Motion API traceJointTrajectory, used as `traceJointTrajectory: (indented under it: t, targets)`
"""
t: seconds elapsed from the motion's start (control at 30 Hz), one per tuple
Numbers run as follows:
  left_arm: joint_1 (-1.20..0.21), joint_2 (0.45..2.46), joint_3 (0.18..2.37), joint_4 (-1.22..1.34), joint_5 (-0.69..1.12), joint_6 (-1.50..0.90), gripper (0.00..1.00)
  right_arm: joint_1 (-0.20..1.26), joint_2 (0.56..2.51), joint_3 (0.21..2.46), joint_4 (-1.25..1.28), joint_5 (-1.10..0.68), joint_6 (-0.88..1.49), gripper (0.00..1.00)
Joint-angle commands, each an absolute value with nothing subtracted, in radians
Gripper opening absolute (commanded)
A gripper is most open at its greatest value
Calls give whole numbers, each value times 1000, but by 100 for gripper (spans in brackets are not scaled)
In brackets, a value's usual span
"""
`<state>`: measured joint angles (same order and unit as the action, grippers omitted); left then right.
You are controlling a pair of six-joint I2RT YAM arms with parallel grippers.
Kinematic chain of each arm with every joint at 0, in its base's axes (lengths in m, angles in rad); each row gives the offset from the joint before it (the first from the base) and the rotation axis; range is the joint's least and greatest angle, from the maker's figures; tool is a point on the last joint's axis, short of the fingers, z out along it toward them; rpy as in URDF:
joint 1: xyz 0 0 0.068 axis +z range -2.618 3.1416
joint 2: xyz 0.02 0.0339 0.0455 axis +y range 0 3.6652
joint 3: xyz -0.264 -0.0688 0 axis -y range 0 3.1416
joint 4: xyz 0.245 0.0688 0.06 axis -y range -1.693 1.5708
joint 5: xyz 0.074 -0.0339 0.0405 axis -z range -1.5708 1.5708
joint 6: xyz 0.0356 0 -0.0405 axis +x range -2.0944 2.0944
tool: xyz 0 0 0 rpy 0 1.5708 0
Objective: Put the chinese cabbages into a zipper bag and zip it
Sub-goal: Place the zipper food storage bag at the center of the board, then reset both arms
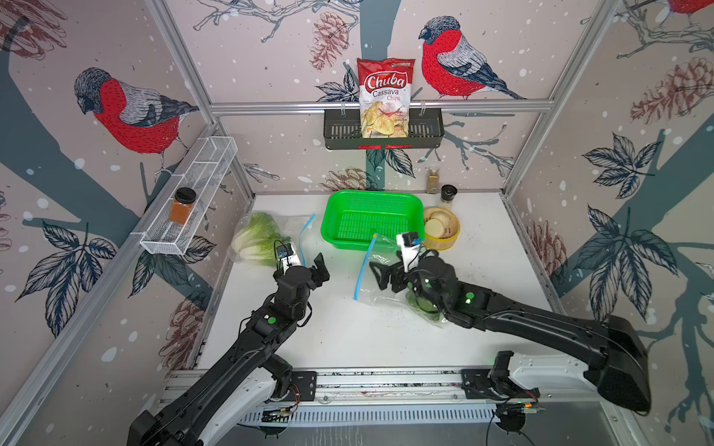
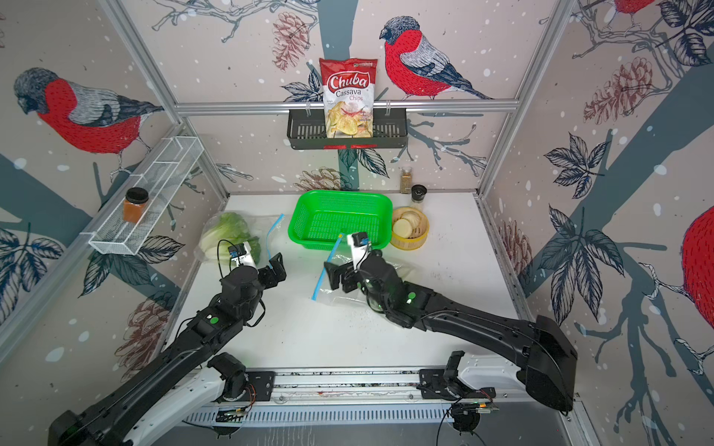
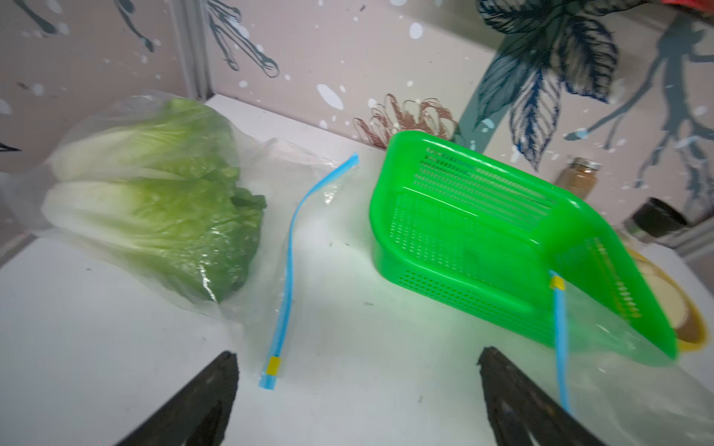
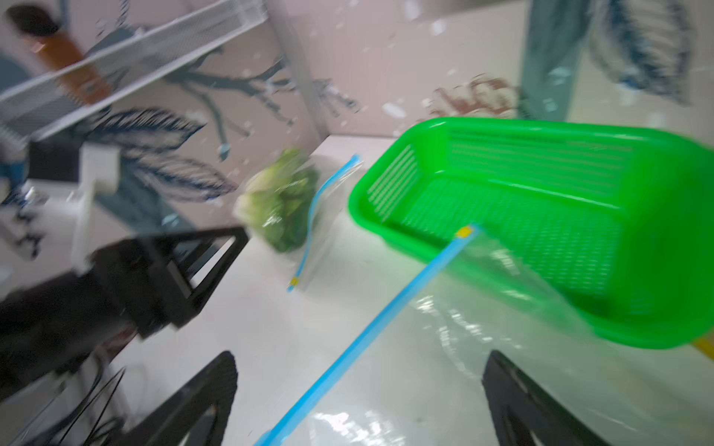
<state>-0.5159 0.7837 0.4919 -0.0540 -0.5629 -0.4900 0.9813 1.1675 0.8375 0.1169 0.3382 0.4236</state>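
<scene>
Two chinese cabbages lie side by side inside a clear zipper bag near the table's far left corner, with its blue zip strip curving along the mouth. The left gripper hovers just before that strip, fingers spread wide and empty. A second zipper bag leans on the green basket; green leaves show inside it under the right arm. The right gripper stands wide above this bag, holding nothing.

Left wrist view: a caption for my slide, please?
Bagged chinese cabbages beside a green basket; left pincer open.
</scene>
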Motion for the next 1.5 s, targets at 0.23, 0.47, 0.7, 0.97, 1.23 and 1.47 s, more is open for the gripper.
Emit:
traceJointTrajectory:
  t: [0.23, 0.47, 0.7, 0.97, 1.23, 1.47]
  targets:
    - [-249, 1063, 408, 387, -804, -248, 96, 345, 1072, 578, 232, 743, 442, 100]
    - [-112, 1245, 162, 1055, -540, -65, 97, 96, 1096, 280, 656, 706, 337, 100]
    - [-113, 1426, 178, 1313, -425, -2, 96, 69, 1339, 272, 939, 510, 229, 100]
    - [-118, 1562, 138, 1495, -383, 23, 98, 32, 1500, 196, 1291, 246, 98, 100]
    - [-76, 1566, 208, 1373, -396, -29, 97, 46, 1542, 180, 1381, 259, 76, 100]
    - [-81, 1568, 210, 1374, -400, -24, 97, 46, 1540, 189, 1352, 262, 81, 100]
